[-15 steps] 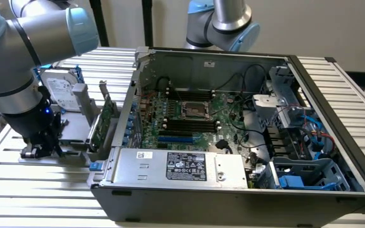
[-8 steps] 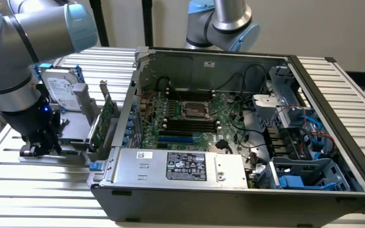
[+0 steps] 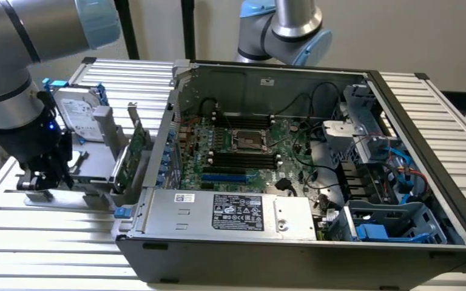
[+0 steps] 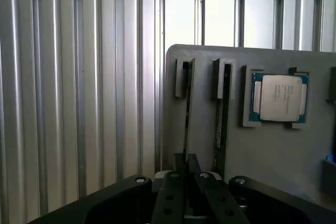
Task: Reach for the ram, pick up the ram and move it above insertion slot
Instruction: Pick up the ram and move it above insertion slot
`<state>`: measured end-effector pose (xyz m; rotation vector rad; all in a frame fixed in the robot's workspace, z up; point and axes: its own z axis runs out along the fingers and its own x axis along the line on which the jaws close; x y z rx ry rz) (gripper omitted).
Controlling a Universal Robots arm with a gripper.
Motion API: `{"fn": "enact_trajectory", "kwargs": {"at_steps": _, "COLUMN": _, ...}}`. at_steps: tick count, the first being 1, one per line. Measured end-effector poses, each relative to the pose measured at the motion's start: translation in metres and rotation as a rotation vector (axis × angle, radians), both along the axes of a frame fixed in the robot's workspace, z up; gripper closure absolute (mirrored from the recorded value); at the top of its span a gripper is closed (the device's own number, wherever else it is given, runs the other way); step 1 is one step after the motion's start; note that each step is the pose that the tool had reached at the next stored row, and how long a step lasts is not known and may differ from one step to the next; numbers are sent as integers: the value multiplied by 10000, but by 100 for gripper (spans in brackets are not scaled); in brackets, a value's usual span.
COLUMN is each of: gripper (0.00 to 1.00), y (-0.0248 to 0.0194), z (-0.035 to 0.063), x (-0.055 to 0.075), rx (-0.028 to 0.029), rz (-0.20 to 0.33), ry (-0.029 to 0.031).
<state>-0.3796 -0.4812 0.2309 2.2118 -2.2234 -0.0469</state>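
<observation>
The ram (image 4: 187, 108) is a thin stick seen edge-on, lifted up out of its slot in the grey holder plate (image 4: 262, 150). My gripper (image 4: 186, 169) is down over its near end, and both fingers are pressed together on the stick. A second thin stick (image 4: 220, 114) stands in the neighbouring slot. In the exterior view my gripper (image 3: 43, 180) is low over the holder at the left, outside the open computer case (image 3: 298, 242). The motherboard's black memory slots (image 3: 241, 159) lie inside the case, well to the exterior view's right of the gripper.
A processor chip (image 4: 278, 98) sits in a recess of the holder. A wide green expansion card (image 3: 128, 159) and a hard drive (image 3: 79, 118) stand between the gripper and the case wall. A second arm (image 3: 286, 30) stands behind the case. Ribbed aluminium table (image 3: 47, 242) surrounds everything.
</observation>
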Motion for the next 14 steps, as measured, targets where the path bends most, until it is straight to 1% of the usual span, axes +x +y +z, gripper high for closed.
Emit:
{"fn": "enact_trajectory", "kwargs": {"at_steps": 3, "gripper": 86, "y": 0, "z": 138, "x": 29, "rx": 2, "rz": 3, "ry": 7}}
{"fn": "enact_trajectory", "kwargs": {"at_steps": 6, "gripper": 86, "y": 0, "z": 273, "x": 97, "rx": 18, "rz": 45, "ry": 14}}
{"fn": "enact_trajectory", "kwargs": {"at_steps": 14, "gripper": 86, "y": 0, "z": 638, "x": 308, "rx": 121, "rz": 242, "ry": 43}}
